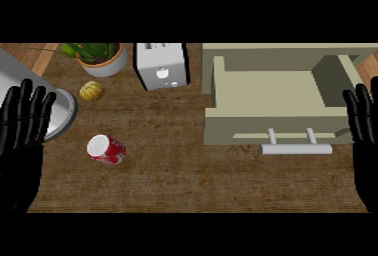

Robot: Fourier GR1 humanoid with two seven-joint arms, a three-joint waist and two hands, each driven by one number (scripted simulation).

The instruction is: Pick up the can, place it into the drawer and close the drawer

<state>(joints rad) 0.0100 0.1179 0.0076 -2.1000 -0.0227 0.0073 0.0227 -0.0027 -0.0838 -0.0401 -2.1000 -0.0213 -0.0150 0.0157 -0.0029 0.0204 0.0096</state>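
Standing upright on the brown, grainy wooden counter (192, 185), the red can (107, 149) showed its pale round top toward the viewer, its white lettering too small to read. It sat well apart from the drawer (269, 95), out beyond the drawer's left side and slightly nearer the viewer than its front panel.

That drawer stood pulled open, a beige box with plain flat walls and a bare floor; its far end ran under a matching beige ledge, and its right wall was partly covered by the right hand (362, 117). A pale grey bar handle (296, 147) stuck out from the front panel on two short posts.

Left of the drawer's far corner stood a white, boxy toaster (162, 65). Farther left, a grey pot holding a green plant (100, 57) was cut off at the top, and a small yellowish ridged object (91, 91) lay in front of it, hard to identify. A curved grey metal shape (55, 107) was mostly hidden behind the left hand (26, 117).

Both black hands rested open, fingers straight and pointing up, holding nothing, one at each edge of the view.
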